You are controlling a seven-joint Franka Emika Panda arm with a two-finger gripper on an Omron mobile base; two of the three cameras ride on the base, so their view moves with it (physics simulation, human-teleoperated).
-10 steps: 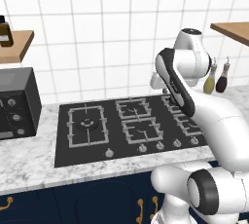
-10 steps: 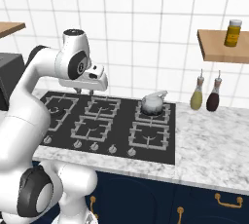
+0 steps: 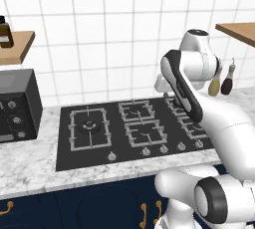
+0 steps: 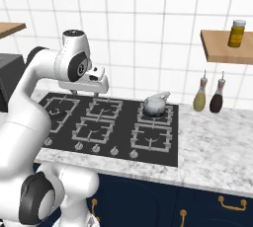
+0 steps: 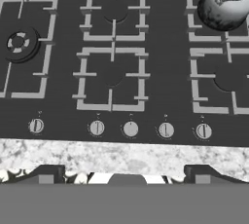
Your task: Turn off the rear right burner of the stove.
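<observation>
Stove (image 4: 123, 144): flat black glass cooktop set into a grey-white marbled worktop (image 4: 217, 147), five grey-grated burners, row of five small silver knobs (image 5: 130, 129) along its front edge.

Rear right burner (image 4: 170, 114): back row, right end of the stove, nearest the bottles. A silver kettle (image 4: 154, 104) sits on its grate and covers the burner head; in the hand view the kettle (image 5: 224, 1) fills the upper right corner.

Front right burner (image 4: 153, 139): bare grate, directly before the kettle.

Large ring burner (image 3: 89, 126): left end of the stove, wider grate.

Countertop oven (image 3: 16, 106): black, boxy, on the worktop left of the stove.

Two bottles: one olive-green (image 4: 199, 97), one dark (image 4: 216, 99), upright side by side on the worktop right of the stove, against the white tiled wall.

Wooden shelf (image 4: 225, 47): on the wall at right, carrying a yellow jar (image 4: 236, 33). A second shelf at left carries a dark bottle (image 3: 5, 34).

Blue cabinet fronts with brass handles (image 4: 232, 203) below the worktop.

Pincer (image 4: 88, 92): held in the air above the front middle of the stove, touching nothing, holding nothing. Its two dark tips (image 5: 46, 174) show well apart at the bottom of the hand view, so the jaws stand wide.

Arm: rises from the base, elbow high, forearm folded forward; hand points down at the stove, camera looking over the knob row.
</observation>
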